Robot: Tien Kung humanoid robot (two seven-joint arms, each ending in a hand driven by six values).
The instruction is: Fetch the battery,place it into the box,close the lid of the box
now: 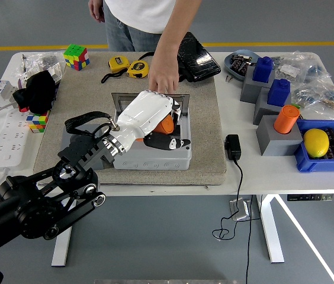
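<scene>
The orange cylindrical battery (166, 125), clamped in the white five-fingered left hand (149, 118) over the open grey plastic box (152, 155) (its lid held back by a person's hand (162, 80)), is best lowered well inside before being released.

I'm seeing my white left hand (149, 115) gripping an orange battery (166, 125) over the light grey box (155, 155). Beige mat (205, 133), yellow tape measures (128, 66), multicoloured cube (76, 57), yellow lemon (316, 142) in blue bin (309, 163).
</scene>
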